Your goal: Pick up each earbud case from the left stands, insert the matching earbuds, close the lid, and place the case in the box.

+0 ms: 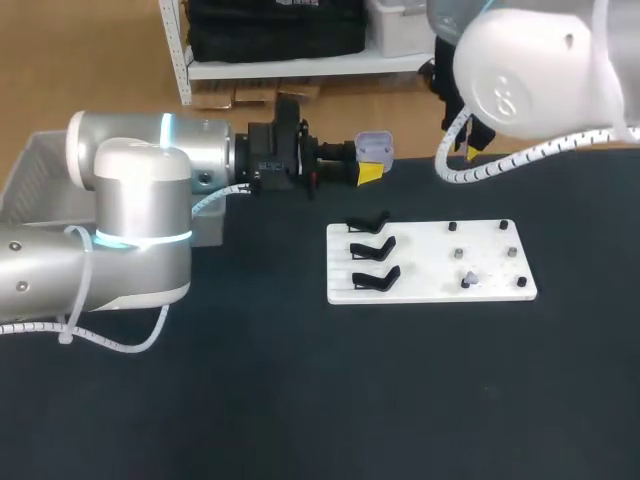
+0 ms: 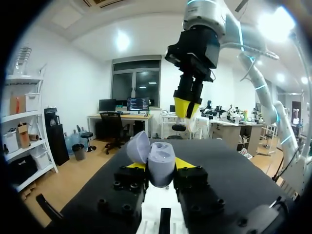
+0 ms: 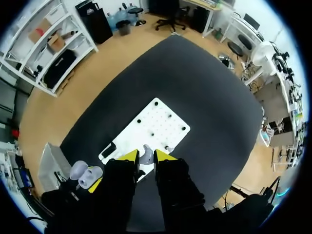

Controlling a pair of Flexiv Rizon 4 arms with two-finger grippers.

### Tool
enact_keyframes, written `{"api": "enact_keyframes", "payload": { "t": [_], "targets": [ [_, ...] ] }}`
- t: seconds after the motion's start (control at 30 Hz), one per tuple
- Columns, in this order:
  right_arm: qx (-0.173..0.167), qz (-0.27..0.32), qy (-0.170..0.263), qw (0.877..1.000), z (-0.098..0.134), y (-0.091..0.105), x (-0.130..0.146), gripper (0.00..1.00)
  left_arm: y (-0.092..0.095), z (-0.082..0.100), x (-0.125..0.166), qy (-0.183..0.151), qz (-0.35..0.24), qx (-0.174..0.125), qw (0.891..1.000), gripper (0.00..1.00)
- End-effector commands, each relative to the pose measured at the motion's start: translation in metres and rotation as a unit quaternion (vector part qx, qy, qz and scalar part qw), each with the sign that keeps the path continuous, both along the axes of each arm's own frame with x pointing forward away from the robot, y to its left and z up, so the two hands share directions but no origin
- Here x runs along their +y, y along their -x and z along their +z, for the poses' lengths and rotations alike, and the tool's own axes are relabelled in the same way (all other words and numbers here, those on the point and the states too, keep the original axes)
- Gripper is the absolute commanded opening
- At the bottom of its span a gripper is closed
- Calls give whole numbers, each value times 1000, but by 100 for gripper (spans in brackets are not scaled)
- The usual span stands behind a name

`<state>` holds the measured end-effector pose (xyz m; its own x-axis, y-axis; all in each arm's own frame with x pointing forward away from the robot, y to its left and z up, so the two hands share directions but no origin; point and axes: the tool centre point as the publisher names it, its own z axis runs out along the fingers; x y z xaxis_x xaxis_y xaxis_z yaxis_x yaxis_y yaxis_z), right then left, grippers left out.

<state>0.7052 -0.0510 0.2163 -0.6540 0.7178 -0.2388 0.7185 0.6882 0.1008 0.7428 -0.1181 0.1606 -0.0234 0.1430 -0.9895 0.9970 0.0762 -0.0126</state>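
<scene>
Evidently the step in hand is seating the lavender earbud (image 3: 145, 153), which the right gripper (image 3: 146, 157) is pinching, in the open earbud case (image 2: 162, 168) that the left gripper (image 2: 160, 164) is presenting. To do it well, I judge, the right arm should be bringing the earbud directly above its matching well, stem pointing down, and then descending slowly and straight. The left gripper should be keeping the case level and motionless, with the lid (image 2: 138, 146) out of the path. Letting go should be waiting until the earbud is sitting fully home. A tilted entry is likely to be catching on the rim or knocking the earbud loose.

The right gripper's fingers (image 3: 127, 157) are standing only a narrow gap apart, and the earbud is filling that gap and apparently touching both. The left gripper's fingers are gripping the case from two sides, parted by its width, and the lid is standing open.

The right gripper is hanging high over the white board (image 1: 430, 292), pointing down. The case is being held in the air just beyond the board's far edge, towards the end where the three black stands (image 1: 374, 250) are sitting, all looking bare. A second earbud (image 1: 470, 281) is lying on the board among the pegs at its other end. The box (image 1: 35, 165) is sitting well off from the board, past its stand end.
</scene>
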Motion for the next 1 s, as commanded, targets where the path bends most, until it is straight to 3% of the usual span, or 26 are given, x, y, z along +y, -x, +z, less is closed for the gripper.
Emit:
{"api": "enact_keyframes", "payload": {
  "t": [0.03, 0.33, 0.77, 1.0],
  "targets": [
    [-8, 15, -8, 1000, 7, 2, 15, 0, 2, -2, 0, 4, 3, -3, 1000, 0],
    [5, 62, -9, 998, 30, -5, 53, 0, 2, -2, 0, 4, 3, -3, 1000, 0],
    [56, 92, 1, 994, 23, -17, 84, 0, 2, -2, 0, 4, 3, -3, 1000, 0],
    [64, 101, -2, 993, 18, -18, 91, 0, 2, -2, 0, 4, 3, -3, 1000, 0]
  ]
}}
